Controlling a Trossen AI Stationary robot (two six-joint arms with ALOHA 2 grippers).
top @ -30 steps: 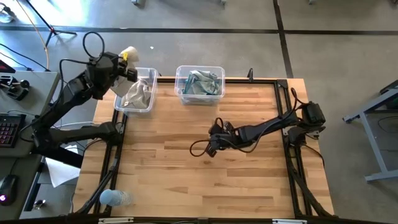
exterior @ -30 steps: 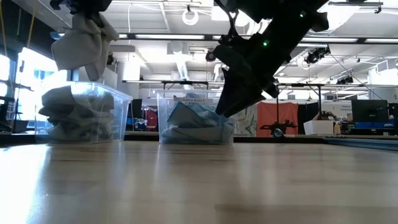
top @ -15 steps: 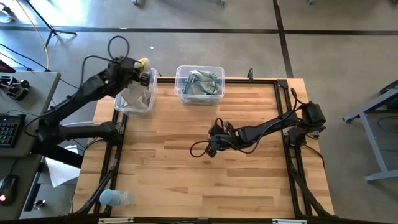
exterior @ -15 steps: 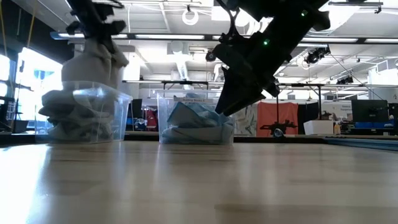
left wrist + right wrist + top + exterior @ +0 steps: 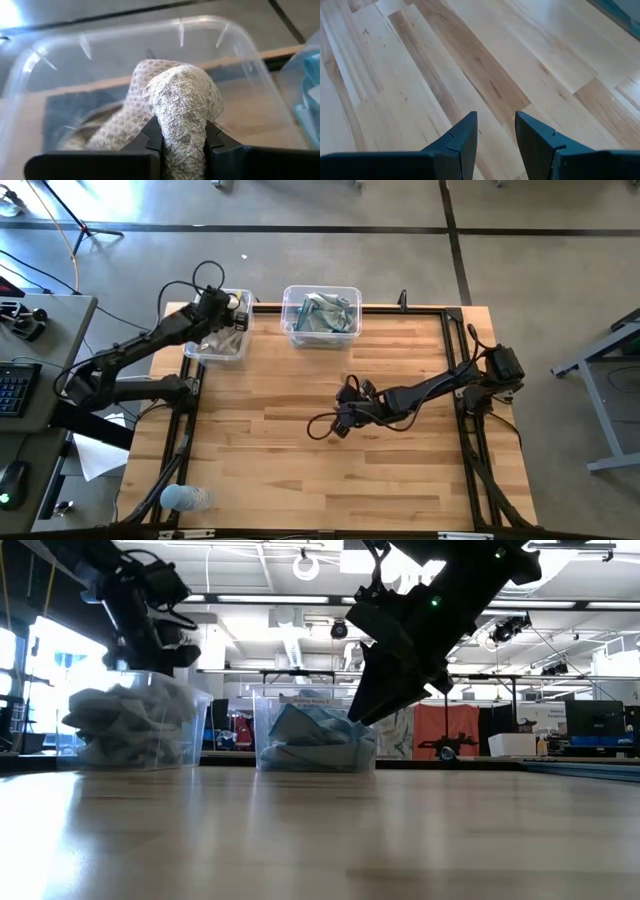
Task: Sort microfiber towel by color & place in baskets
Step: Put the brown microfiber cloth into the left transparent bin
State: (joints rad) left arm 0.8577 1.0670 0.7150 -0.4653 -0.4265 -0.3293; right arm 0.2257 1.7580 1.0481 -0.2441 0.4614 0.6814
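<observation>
Two clear baskets stand at the table's far edge. The left basket [image 5: 214,357] [image 5: 235,45] holds beige-grey microfiber towels [image 5: 125,725]. The right basket [image 5: 320,289] holds teal-blue towels [image 5: 322,313] [image 5: 315,735]. My left gripper [image 5: 232,313] [image 5: 182,136] reaches down into the left basket's mouth, shut on a beige-grey towel [image 5: 180,95]. My right gripper [image 5: 340,420] [image 5: 496,131] hovers open over the bare wood at mid-table, with nothing between its fingers. My left gripper pinches a bunched fold [image 5: 181,125] of the beige-grey towel between its two fingers; how many layers, I cannot tell. It slants down into the basket from the table's left side. The cloth bulges out past the fingertips, and its lower part [image 5: 105,135] trails onto the towels inside.
Open wooden tabletop [image 5: 260,460] stretches in front of the baskets. A pale blue object [image 5: 183,498] lies at the near left corner. A desk with a keyboard [image 5: 10,385] stands left of the table.
My left gripper has come down and a little toward the table's near edge, tipping further downward, still shut on the beige-grey towel. The towel, which hung above the left basket, has been lowered into it.
</observation>
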